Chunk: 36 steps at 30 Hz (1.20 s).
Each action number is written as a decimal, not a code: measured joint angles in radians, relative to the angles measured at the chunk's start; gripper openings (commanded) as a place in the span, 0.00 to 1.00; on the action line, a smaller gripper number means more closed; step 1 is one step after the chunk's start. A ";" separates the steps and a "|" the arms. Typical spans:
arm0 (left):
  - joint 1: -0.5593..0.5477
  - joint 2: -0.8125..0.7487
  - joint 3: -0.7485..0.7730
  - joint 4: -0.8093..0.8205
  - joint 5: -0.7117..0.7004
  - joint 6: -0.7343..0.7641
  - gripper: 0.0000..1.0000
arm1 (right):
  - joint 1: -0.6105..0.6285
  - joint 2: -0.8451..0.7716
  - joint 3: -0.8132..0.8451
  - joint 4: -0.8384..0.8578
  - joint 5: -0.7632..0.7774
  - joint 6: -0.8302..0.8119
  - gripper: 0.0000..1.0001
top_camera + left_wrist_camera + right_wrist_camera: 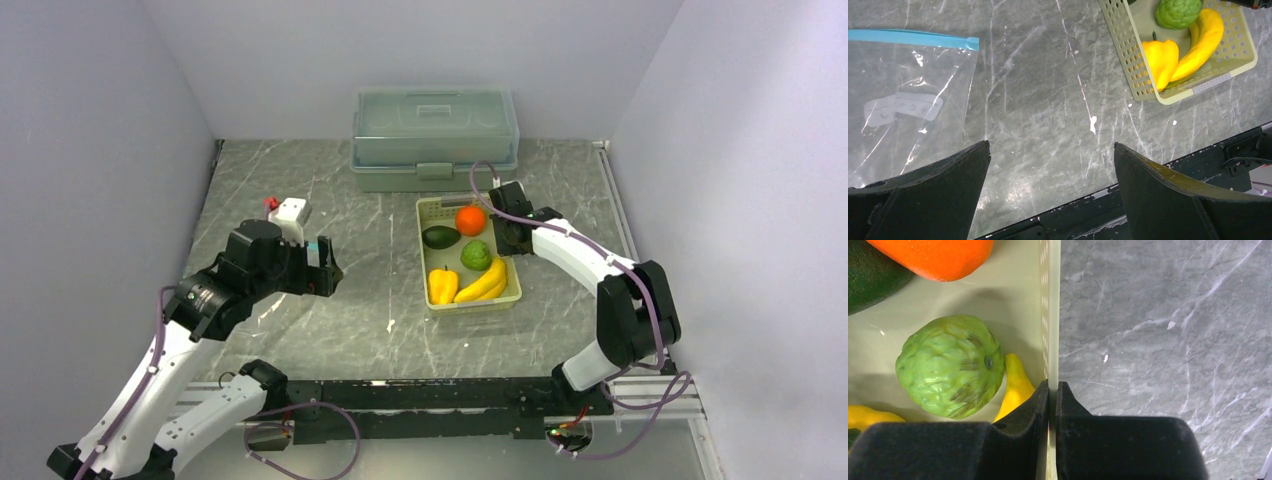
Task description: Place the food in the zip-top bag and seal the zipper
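Our right hand [1052, 400] is pinching the wall of the pale green slotted plastic basket [1050, 315]; our left hand [1052, 146] is hovering wide open, empty.

The food sits together in a pale green basket [478, 305]. An orange ball [470, 220] is at the far end, with a dark green avocado [440, 237] just beside it. A bumpy light green round fruit [476, 255] sits mid-basket, and a yellow pepper [442, 285] touches the curved yellow bananas [485, 284] at the near end. The zip-top bag [898, 120] lies flat on the bench [380, 300], well apart from the basket. It is clear and wrinkled, and its teal-blue zipper [908, 37] runs straight along the mouth.
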 measured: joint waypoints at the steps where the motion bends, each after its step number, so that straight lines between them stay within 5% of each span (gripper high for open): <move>1: 0.000 0.000 0.000 -0.003 0.000 0.006 1.00 | 0.000 0.000 0.004 -0.003 0.000 0.000 0.11; 9: 0.000 -0.013 -0.002 -0.005 -0.001 0.014 1.00 | -0.003 0.007 0.043 -0.040 0.028 0.004 0.40; 24: 0.000 -0.006 -0.042 0.018 -0.005 0.006 1.00 | 0.007 -0.100 0.124 -0.101 -0.031 0.041 0.47; 36: 0.000 -0.011 -0.055 0.026 0.000 0.003 1.00 | 0.192 -0.075 0.310 -0.051 -0.208 0.105 0.53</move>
